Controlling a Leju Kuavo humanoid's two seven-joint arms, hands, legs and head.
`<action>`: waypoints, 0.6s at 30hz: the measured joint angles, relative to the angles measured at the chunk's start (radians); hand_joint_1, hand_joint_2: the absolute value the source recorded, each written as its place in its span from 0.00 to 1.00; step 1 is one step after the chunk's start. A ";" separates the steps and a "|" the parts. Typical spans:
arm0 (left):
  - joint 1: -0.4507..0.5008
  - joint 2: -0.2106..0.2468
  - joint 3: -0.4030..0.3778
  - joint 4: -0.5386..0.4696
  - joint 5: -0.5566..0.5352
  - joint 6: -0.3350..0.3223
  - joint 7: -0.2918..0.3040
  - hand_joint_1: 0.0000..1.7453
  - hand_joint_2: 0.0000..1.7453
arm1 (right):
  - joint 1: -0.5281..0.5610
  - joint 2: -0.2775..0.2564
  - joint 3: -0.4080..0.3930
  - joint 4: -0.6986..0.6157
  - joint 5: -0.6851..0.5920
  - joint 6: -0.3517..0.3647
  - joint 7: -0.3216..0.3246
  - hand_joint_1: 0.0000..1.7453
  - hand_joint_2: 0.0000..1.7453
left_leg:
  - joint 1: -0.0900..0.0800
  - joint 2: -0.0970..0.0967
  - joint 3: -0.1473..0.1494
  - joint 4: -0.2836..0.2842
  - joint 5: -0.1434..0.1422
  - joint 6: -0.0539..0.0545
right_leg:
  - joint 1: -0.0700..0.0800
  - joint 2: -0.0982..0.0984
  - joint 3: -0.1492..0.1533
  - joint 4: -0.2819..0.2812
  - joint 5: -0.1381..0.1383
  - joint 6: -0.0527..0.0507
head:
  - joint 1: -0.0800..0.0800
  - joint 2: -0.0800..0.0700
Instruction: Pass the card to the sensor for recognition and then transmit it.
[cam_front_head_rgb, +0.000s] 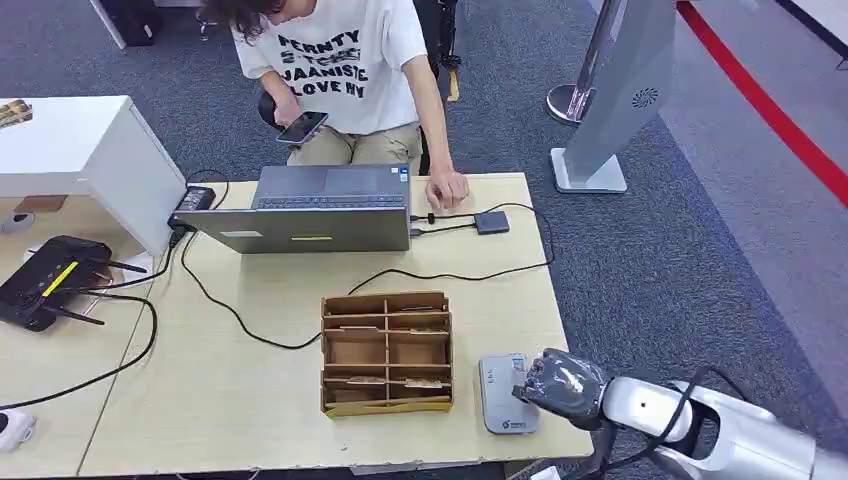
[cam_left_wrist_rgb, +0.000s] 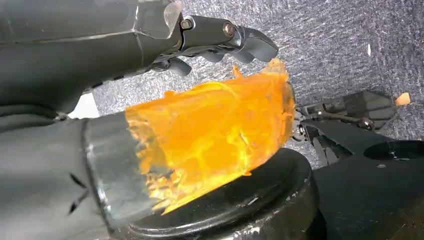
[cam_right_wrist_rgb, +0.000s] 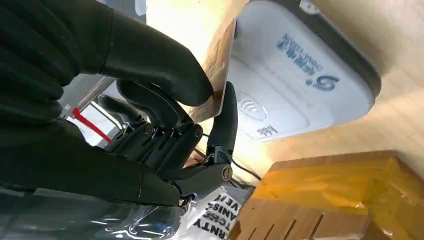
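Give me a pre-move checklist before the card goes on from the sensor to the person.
1. Card held by the right hand: ok, pinched between thumb and finger.
2. Card over the sensor: ok, close above its white face.
3. Card read: cannot tell.
4. Person's hand ready to receive: not ok, resting on the table by the laptop.
5. Cardboard organizer clear of the right hand: ok, apart.

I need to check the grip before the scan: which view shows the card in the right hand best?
The right wrist view: the thin tan card is pinched in the right hand, edge-on above the white card reader. In the head view the hand hides it. The left wrist view looks at the floor.
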 joint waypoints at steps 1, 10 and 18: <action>0.000 0.000 0.000 0.000 0.000 0.000 0.000 0.00 0.00 | 0.001 0.000 0.004 0.003 0.004 -0.003 0.002 1.00 1.00 | 0.000 0.000 0.000 0.000 0.000 0.000 | 0.000 0.000 0.000 0.000 0.000 0.000 | 0.000 0.000; 0.000 0.000 0.000 0.000 0.000 0.000 0.000 0.00 0.00 | 0.002 0.000 0.025 0.024 0.007 -0.010 0.006 1.00 1.00 | 0.000 0.000 0.000 0.000 0.000 0.000 | 0.000 0.000 0.000 0.000 0.000 0.000 | 0.000 0.000; 0.000 -0.004 0.000 0.000 0.003 0.000 -0.001 0.00 0.00 | -0.001 0.003 0.027 0.026 0.002 -0.010 0.005 1.00 1.00 | 0.000 0.000 0.000 0.000 0.000 0.000 | 0.000 0.000 0.000 0.000 0.000 0.000 | 0.000 0.000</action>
